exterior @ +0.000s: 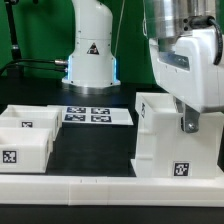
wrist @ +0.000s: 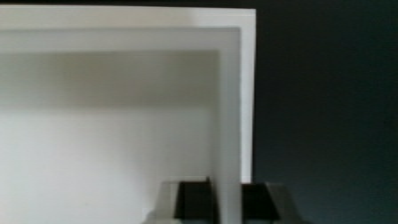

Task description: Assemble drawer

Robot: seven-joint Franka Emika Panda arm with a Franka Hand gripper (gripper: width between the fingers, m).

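Observation:
The drawer's large white hollow casing (exterior: 170, 145) stands at the exterior view's right, with a tag low on its front. My gripper (exterior: 188, 124) comes down from above onto its front wall. In the wrist view my gripper (wrist: 228, 206) straddles the thin casing wall (wrist: 228, 120), with one dark fingertip (wrist: 194, 203) on each side pressing against it, so it is shut on the wall. The casing's hollow inside (wrist: 107, 130) lies to one side of it. Two smaller white trays (exterior: 25, 145) with tags sit together at the exterior view's left.
The marker board (exterior: 95, 115) lies flat on the black table behind the trays, in front of the robot base (exterior: 90, 55). A low white border wall (exterior: 100, 188) runs along the front edge. Bare black table (exterior: 95, 150) lies between the trays and the casing.

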